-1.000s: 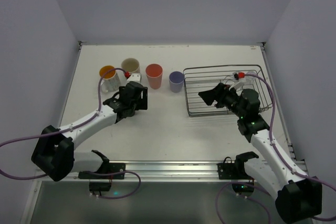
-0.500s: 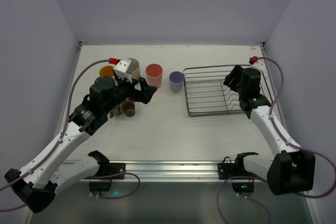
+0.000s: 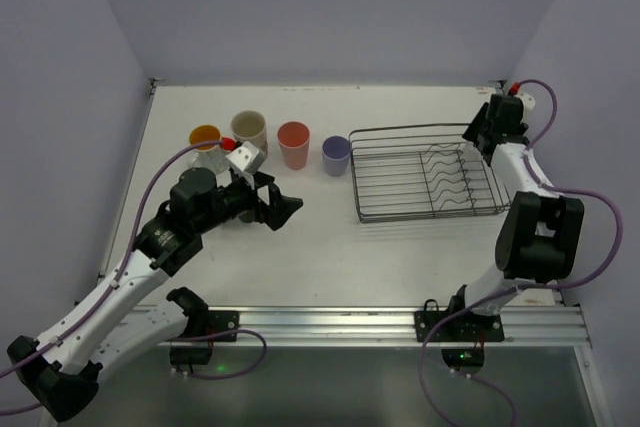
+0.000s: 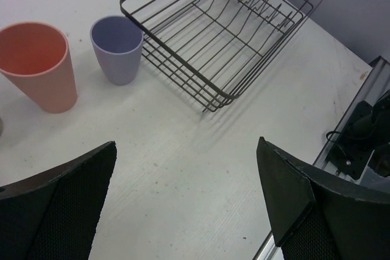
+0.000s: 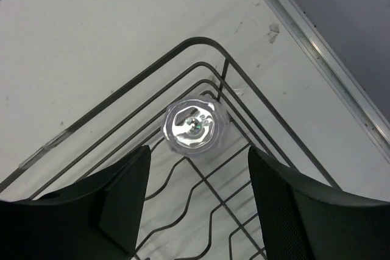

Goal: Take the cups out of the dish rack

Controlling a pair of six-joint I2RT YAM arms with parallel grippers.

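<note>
Tabletop [image 3: 320,257], dish rack [image 3: 425,129], faint clear glass [image 5: 190,127]

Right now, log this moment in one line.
rack: clear glass inside | left end effector: open, empty | right end effector: open, over glass

Dish rack [image 3: 400,182]: dark wire basket with low sides and wavy dividers, flat on the table [image 3: 330,247], right of centre. One clear glass [image 5: 190,127] stands in its far right corner, seen end-on. Left of the rack, four cups stand upright in a row, apart from one another: lavender cup [image 3: 336,154] nearest the rack, then salmon cup [image 3: 293,142], cream cup [image 3: 249,127] and orange-inside cup [image 3: 204,135].
</note>
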